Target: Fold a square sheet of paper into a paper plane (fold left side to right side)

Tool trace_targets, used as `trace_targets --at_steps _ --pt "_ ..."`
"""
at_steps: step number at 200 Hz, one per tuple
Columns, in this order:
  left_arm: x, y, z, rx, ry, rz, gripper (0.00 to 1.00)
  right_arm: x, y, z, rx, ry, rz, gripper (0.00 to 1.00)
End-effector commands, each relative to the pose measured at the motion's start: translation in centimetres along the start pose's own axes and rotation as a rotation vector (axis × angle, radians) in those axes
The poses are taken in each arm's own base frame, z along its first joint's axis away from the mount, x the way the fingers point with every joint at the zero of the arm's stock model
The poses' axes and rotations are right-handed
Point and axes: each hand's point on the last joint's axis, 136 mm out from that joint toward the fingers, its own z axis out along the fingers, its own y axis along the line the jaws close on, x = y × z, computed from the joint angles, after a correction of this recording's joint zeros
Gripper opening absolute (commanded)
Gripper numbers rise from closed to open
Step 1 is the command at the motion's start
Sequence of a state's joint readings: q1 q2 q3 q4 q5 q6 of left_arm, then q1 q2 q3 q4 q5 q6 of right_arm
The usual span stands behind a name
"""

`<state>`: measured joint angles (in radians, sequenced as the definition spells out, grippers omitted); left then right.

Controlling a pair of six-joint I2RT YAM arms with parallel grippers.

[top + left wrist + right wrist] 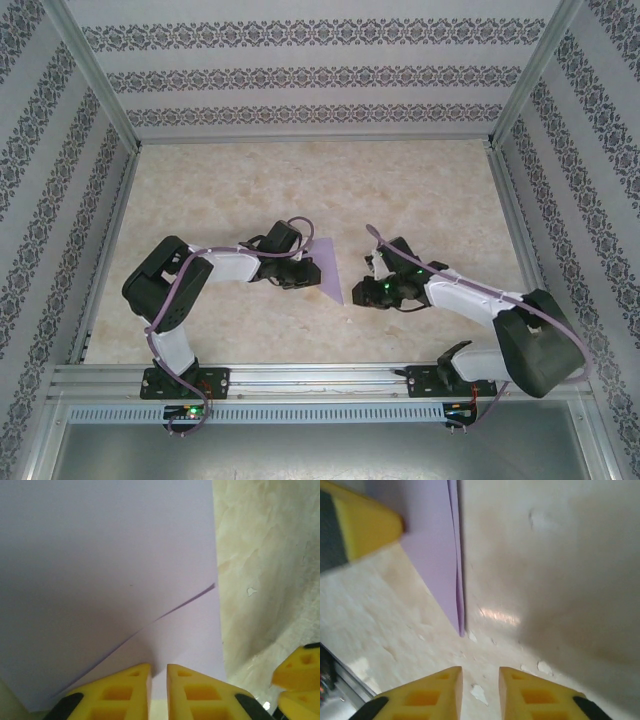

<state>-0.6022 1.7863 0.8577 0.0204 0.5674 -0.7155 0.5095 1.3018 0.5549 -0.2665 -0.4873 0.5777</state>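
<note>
The lavender sheet of paper (330, 266) lies flat on the marble-look table, folded into a long wedge whose point faces the near edge. My left gripper (303, 272) sits at the paper's left side. In the left wrist view a diagonal fold edge crosses the paper (100, 570), and my left gripper (158, 669) hovers over its near edge, jaws a narrow gap apart and holding nothing. My right gripper (373, 284) stands just right of the paper. In the right wrist view my right gripper (480, 672) is open over bare table, short of the paper's tip (435, 555).
Aluminium rails (320, 378) run along the near edge and both sides, with patterned walls (300, 75) around the table. The right gripper's yellow fingers (300, 677) are at the left wrist view's lower right. A left finger (362, 525) is at the right wrist view's upper left.
</note>
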Motion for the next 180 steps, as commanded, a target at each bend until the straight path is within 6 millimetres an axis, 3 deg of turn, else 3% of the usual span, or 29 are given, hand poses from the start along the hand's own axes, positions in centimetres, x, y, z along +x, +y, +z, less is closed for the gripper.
trace_targets --at_steps 1,24,46,86,135,180 --pt "-1.7 -1.9 -1.8 0.003 -0.062 0.026 0.21 -2.7 1.5 -1.6 -0.043 -0.076 -0.128 0.34" --pt "-3.6 -2.6 -4.2 -0.016 -0.136 0.074 0.28 -4.5 2.4 -1.8 -0.055 -0.113 -0.220 0.44" --pt "-5.4 -1.5 -7.0 -0.097 -0.255 0.106 0.29 -5.8 3.5 -1.3 -0.084 -0.133 -0.287 0.49" --pt "-7.1 -0.6 -11.6 -0.161 -0.457 0.127 0.37 -7.7 5.2 0.8 -0.118 -0.104 -0.384 0.50" --pt "-6.5 0.7 -11.8 -0.166 -0.442 0.092 0.38 -8.3 6.0 4.1 -0.149 -0.034 -0.389 0.42" --pt "-6.3 1.1 -11.0 -0.146 -0.405 0.058 0.38 -8.1 5.6 5.2 -0.143 -0.008 -0.364 0.36"
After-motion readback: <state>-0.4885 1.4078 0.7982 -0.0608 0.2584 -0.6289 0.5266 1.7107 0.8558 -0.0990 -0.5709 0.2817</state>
